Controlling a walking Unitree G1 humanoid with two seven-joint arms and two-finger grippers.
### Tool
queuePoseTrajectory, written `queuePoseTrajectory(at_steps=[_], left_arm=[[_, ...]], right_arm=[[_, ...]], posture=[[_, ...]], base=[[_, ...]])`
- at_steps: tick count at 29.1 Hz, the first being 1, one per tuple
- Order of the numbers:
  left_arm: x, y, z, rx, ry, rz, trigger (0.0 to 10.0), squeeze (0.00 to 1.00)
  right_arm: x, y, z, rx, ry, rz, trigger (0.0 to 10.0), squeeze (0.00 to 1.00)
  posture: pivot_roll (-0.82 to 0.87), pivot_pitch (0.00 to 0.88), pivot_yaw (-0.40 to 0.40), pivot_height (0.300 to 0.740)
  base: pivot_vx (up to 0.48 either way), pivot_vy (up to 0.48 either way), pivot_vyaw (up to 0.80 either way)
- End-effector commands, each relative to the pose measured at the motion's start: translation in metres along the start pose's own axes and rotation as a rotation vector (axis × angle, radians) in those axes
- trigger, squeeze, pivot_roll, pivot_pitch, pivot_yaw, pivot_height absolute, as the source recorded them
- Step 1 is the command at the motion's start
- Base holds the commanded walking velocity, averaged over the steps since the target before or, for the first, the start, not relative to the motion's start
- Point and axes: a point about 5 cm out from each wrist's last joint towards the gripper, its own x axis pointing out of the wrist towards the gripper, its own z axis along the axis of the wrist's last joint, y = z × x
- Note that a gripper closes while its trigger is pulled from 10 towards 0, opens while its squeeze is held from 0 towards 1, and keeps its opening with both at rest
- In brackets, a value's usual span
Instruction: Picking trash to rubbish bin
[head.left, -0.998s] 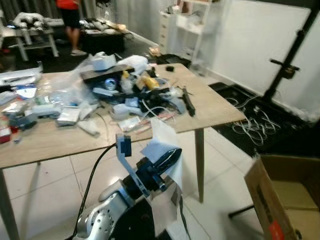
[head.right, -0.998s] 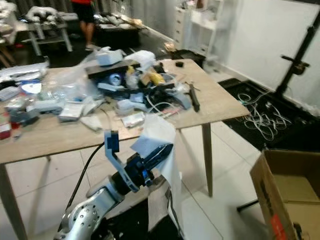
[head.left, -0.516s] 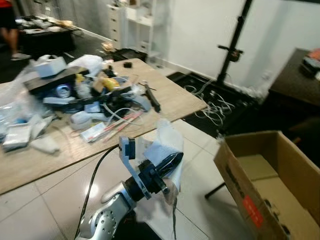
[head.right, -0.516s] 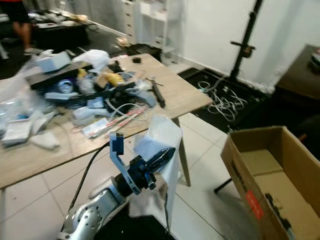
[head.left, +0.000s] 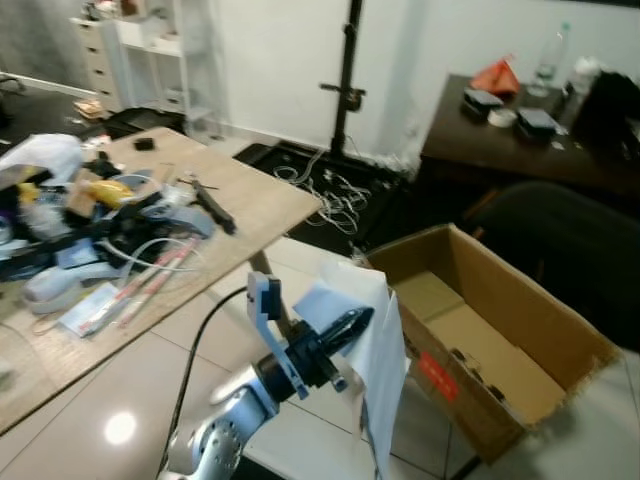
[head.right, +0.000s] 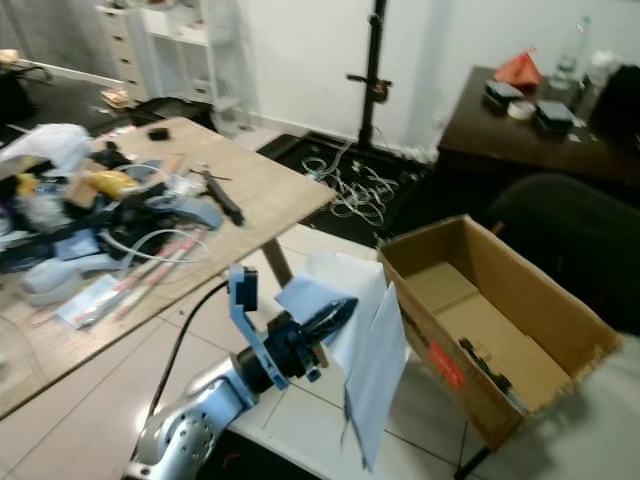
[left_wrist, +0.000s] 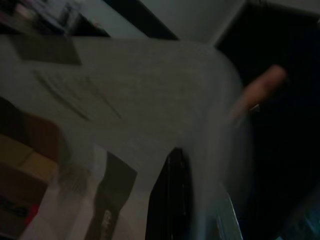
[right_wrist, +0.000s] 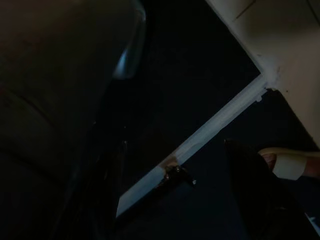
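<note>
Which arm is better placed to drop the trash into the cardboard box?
Left. The left gripper already holds the white plastic bag, raised right beside the open cardboard box.

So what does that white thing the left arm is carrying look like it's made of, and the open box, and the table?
White sheet in the left end effector: thin, limp, probably plastic film or paper, hanging in folds. Box: brown corrugated cardboard, matte, flaps open. Table: light wood-grain top, possibly laminate.

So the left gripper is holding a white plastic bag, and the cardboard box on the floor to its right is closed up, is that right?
Not quite. The left gripper does hold the white plastic bag, but the cardboard box beside it is open at the top, its flaps up and its inside showing, as the right eye view shows.
</note>
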Motion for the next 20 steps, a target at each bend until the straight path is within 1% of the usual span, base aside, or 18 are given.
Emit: queuePoseTrajectory(at_steps=[1,3,4,6,7,8,9,10,11,15,17,20], left_arm=[[0.003,-0.002,-0.005,0.009,-0.002,0.002,10.0,0.0],[0.003,0.0,-0.006,0.027,-0.003,0.028,10.0,0.0],[0.003,0.004,-0.005,0.045,-0.012,0.06,10.0,0.0],[0.003,0.004,-0.005,0.045,-0.012,0.06,10.0,0.0],[0.001,0.018,0.0,0.14,-0.017,0.176,10.0,0.0],[0.0,0.023,0.002,0.183,-0.013,0.216,10.0,0.0],[0.0,0.023,0.002,0.183,-0.013,0.216,10.0,0.0],[-0.002,0.027,0.004,0.212,-0.015,0.252,10.0,0.0],[-0.006,0.037,0.01,0.267,-0.024,0.321,10.0,0.0],[-0.017,0.051,0.021,0.367,-0.029,0.406,10.0,0.0],[-0.025,0.062,0.035,0.454,-0.036,0.467,10.0,0.0],[-0.028,0.068,0.043,0.505,-0.044,0.495,10.0,0.0]], right_arm=[[0.0,0.0,-0.003,0.013,0.005,0.003,10.0,0.0],[0.0,0.0,-0.002,0.013,0.004,0.003,10.0,0.0],[0.0,0.0,-0.002,0.012,0.003,0.003,10.0,0.0],[0.0,0.0,-0.002,0.012,0.003,0.003,10.0,0.0],[0.0,0.001,-0.001,0.011,0.0,0.004,10.0,0.0],[0.0,0.001,-0.001,0.011,-0.001,0.005,10.0,0.0],[0.0,0.001,-0.001,0.011,-0.001,0.005,10.0,0.0],[0.0,0.001,-0.001,0.011,-0.001,0.005,10.0,0.0],[0.0,0.001,0.0,0.011,-0.002,0.005,10.0,0.0],[0.0,0.0,0.0,0.011,-0.004,0.005,10.0,0.0],[0.0,0.001,0.001,0.004,-0.004,0.009,10.0,0.0],[0.0,0.001,0.001,0.002,-0.004,0.009,10.0,0.0]], posture=[[-0.13,0.116,0.022,0.74],[-0.13,0.117,0.022,0.74],[-0.13,0.115,0.022,0.74],[-0.13,0.115,0.022,0.74],[-0.13,0.116,0.022,0.74],[-0.13,0.116,0.022,0.74],[-0.13,0.116,0.022,0.74],[-0.13,0.116,0.022,0.74],[-0.13,0.116,0.022,0.74],[-0.13,0.117,0.018,0.74],[-0.13,0.117,0.018,0.74],[-0.12,0.113,0.013,0.74]], base=[[0.0,0.0,-0.78],[0.0,0.0,-0.78],[0.0,0.0,-0.78],[0.0,0.0,-0.78],[0.0,0.0,-0.78],[0.0,0.0,-0.78],[0.0,0.0,-0.78],[0.0,0.0,-0.78],[0.0,0.0,-0.78],[0.0,0.0,-0.78],[0.0,0.0,-0.78],[0.0,0.0,-0.78]])
